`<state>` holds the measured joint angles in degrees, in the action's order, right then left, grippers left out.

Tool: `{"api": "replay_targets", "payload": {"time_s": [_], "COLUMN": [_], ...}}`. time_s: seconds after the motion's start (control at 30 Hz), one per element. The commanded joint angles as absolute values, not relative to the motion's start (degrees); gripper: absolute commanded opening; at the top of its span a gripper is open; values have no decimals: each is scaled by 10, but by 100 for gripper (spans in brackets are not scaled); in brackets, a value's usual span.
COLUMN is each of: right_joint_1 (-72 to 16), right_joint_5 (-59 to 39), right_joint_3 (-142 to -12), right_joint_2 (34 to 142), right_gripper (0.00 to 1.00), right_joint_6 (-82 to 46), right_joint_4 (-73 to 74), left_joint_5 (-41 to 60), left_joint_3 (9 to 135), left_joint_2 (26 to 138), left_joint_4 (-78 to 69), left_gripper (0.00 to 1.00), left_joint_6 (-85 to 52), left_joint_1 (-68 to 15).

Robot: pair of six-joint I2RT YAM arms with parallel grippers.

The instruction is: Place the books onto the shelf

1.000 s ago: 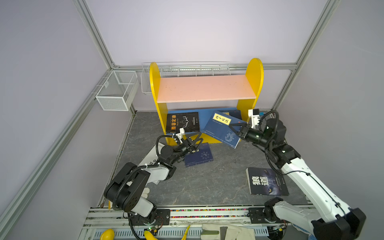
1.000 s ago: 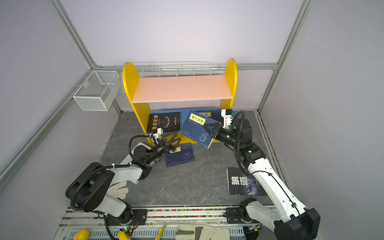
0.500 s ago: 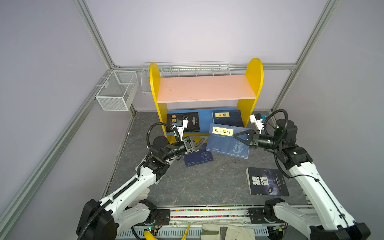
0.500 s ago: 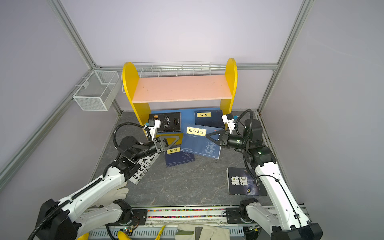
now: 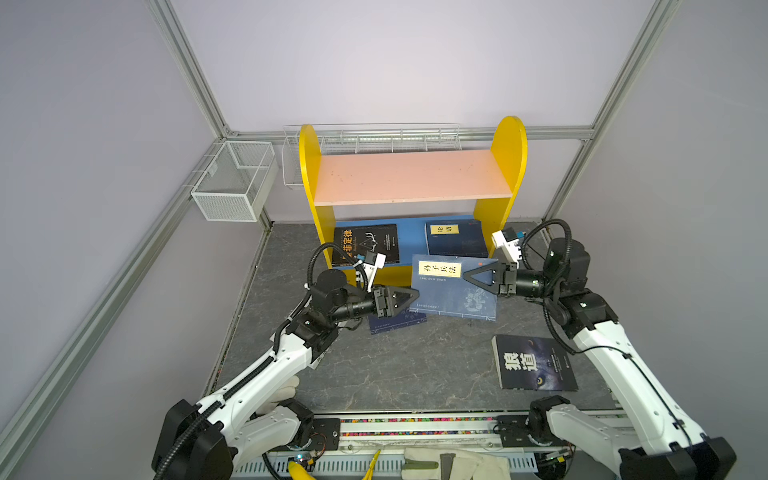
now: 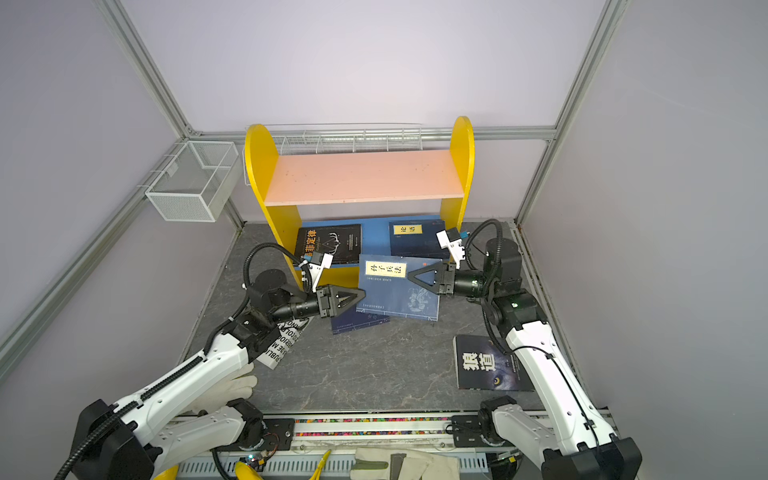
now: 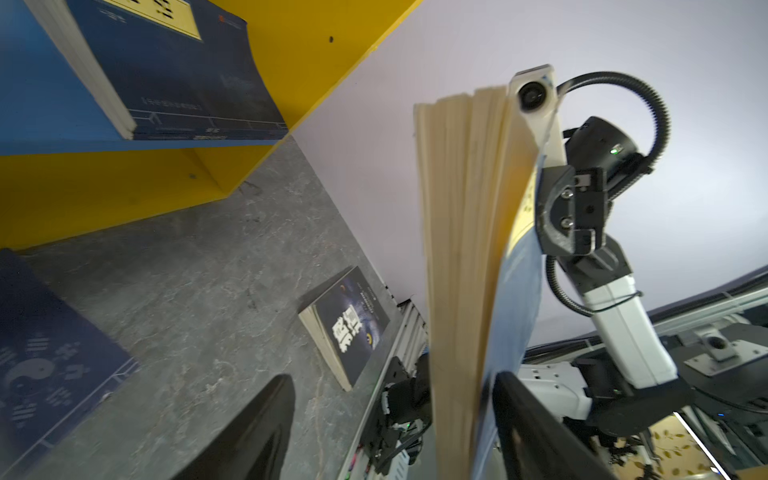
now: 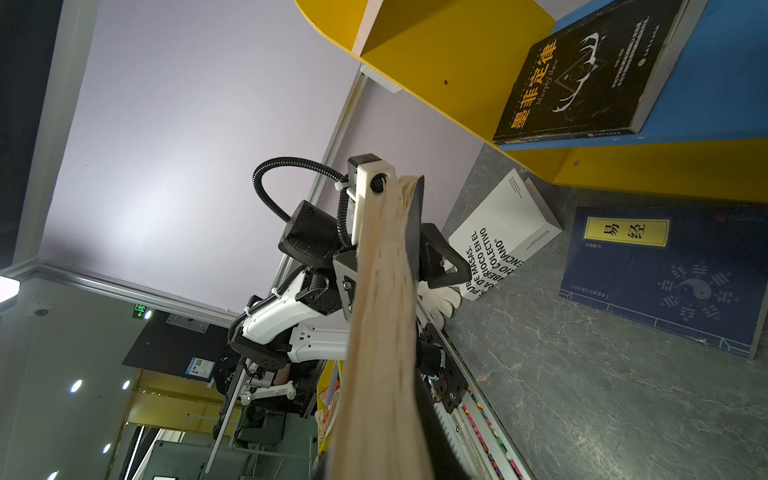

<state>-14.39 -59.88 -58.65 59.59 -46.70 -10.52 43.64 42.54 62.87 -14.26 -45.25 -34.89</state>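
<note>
Navy book (image 5: 453, 295) is held off the worktop (image 5: 415, 365) before the shelf (image 5: 411, 176), pinched at one edge by the right end effector (image 5: 467, 276); left end effector (image 5: 415, 294) is spread astride the opposite edge. Judged thin, limp; deeper grip advised.

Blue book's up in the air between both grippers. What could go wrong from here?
1. The right gripper pinches the blue book by one edge only, and its pages fan loose, so it could sag or slip out.
2. The left gripper stands open around the opposite edge; closing on only some pages might crumple them.
3. If dropped, it would likely land on the navy book lying flat beneath it.
</note>
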Motion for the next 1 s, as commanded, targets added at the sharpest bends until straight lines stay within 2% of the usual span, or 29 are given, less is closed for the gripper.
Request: {"api": "replay_targets", "payload": {"time_s": [0.0,0.17,0.37,0.43,0.57,0.63,0.73,0.83,0.97], "right_joint_1": [-154,-161,-162,-161,-159,-158,-156,-149,-146], "right_joint_5": [-621,-619,-609,-594,-521,-427,-298,-250,-204], "right_joint_3": [-580,-587,-591,-595,-611,-637,-637,-610,-601], "right_joint_2": [602,624,654,666,681,683,662,629,610], "right_gripper": [17,17,20,21,42,62,77,86,89], "right_joint_6": [-478,-466,-465,-458,-418,-369,-345,-354,-347], "right_joint_4": [-45,-45,-39,-47,-110,-207,-259,-241,-262], "left_joint_5": [478,476,454,436,401,382,359,336,328], "left_joint_3": [432,423,420,414,413,424,466,522,589], "left_joint_2": [642,637,625,626,641,655,687,735,813], "left_joint_4": [-197,-214,-220,-228,-251,-256,-236,-214,-227], "left_gripper": [63,39,7,0,0,0,0,0,0], "left_joint_6": [-473,-479,-483,-492,-516,-526,-526,-527,-535], "left_joint_1": [-350,-351,-351,-351,-351,-351,-351,-349,-348]}}
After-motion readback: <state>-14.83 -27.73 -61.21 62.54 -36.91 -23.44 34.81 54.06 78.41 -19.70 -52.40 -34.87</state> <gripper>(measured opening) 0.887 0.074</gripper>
